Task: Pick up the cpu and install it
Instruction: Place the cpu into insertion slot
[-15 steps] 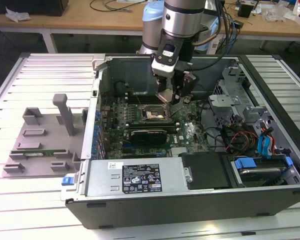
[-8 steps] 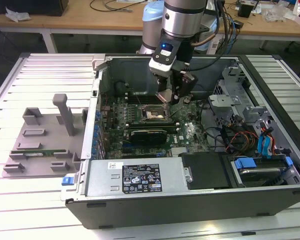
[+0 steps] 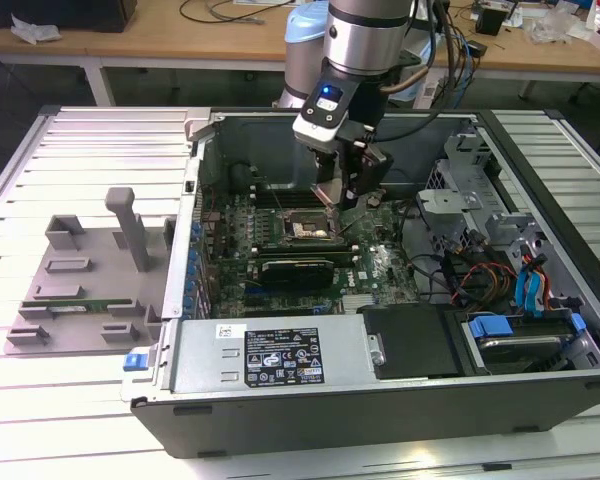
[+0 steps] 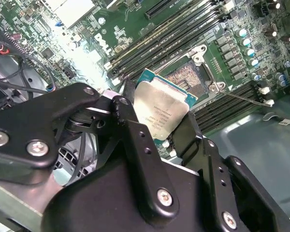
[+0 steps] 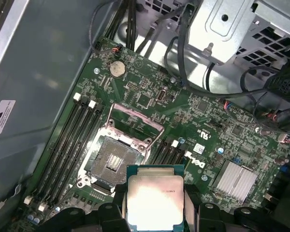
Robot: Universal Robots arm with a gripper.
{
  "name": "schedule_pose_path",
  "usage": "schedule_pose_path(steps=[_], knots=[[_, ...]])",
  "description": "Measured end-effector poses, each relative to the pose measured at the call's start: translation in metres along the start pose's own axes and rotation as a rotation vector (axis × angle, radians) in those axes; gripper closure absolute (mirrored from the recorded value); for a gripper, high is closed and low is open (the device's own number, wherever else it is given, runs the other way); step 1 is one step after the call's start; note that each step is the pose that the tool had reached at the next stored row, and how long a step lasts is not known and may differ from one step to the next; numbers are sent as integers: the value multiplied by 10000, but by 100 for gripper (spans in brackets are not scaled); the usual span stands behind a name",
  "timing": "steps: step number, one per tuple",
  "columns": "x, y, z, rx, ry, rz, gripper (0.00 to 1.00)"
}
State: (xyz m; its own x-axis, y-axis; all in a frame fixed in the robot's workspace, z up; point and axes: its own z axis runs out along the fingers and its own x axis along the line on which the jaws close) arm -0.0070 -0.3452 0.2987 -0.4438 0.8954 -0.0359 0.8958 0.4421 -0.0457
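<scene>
The gripper (image 4: pixel 154 120) is closed on the cpu (image 5: pixel 154 199), holding it just above the motherboard (image 5: pixel 150 99), beside the open, empty socket (image 5: pixel 113 162). Pick-up is done; the cpu is not yet seated.

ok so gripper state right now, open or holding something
gripper: closed on the cpu, which is not yet seated in the empty socket
</scene>
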Motion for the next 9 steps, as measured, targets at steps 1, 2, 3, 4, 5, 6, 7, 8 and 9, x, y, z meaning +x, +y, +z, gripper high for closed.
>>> schedule_pose_path(steps=[1,2,3,4,5,6,7,8,9], knots=[[0,0,0,3,1,60,45],[0,0,0,5,4,121,45],[0,0,0,8,7,196,45],[0,0,0,11,11,281,45],[0,0,1,14,14,366,45],[0,0,1,25,12,542,45],[0,0,1,35,2,626,45],[0,0,1,42,-7,689,45],[0,0,1,51,-15,753,45]])
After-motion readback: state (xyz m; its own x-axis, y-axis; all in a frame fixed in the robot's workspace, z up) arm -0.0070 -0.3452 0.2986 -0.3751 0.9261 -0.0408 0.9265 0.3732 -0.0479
